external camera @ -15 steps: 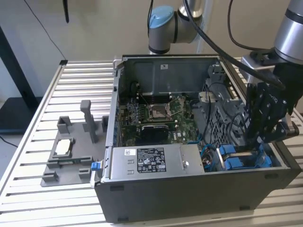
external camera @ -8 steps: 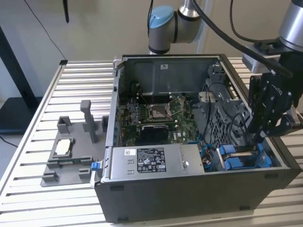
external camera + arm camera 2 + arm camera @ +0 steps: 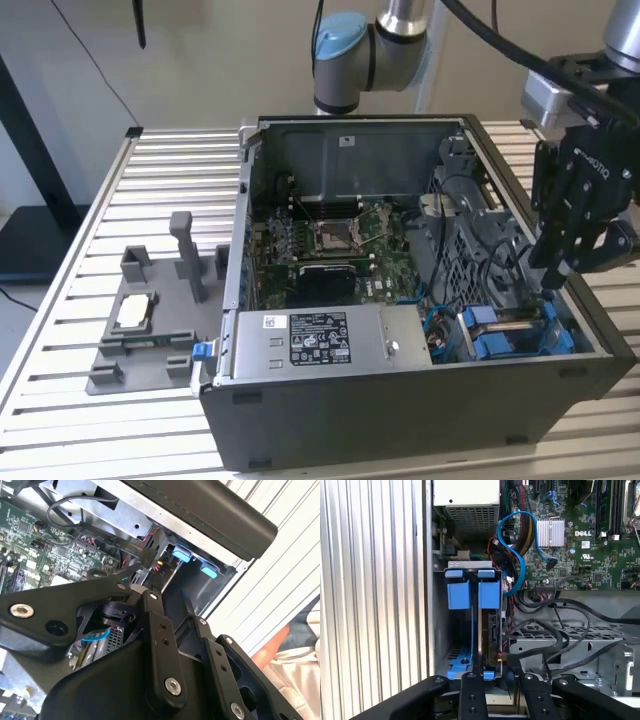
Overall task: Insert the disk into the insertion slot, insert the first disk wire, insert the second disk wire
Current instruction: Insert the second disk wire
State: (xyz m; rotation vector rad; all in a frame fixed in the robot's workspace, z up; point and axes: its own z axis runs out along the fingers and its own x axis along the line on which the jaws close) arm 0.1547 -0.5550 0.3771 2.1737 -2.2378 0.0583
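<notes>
The disk (image 3: pixel 492 630) looks seated in its bay, at the near corner of the case (image 3: pixel 420 400) on the exterior view's right. My hand (image 3: pixel 568 272) hovers above it; spread or pressed together, I can't tell. I judge the wire step is in hand: a plug must meet the connector squarely.

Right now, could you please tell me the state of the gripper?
Gripper: cannot be told whether open or closed; it hangs close above the disk, which stands in the drive bay.

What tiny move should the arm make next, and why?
Probably shift the gripper toward the loose blue cable: the disk looks seated in its bay, while that cable's connector dangles unplugged.
</notes>
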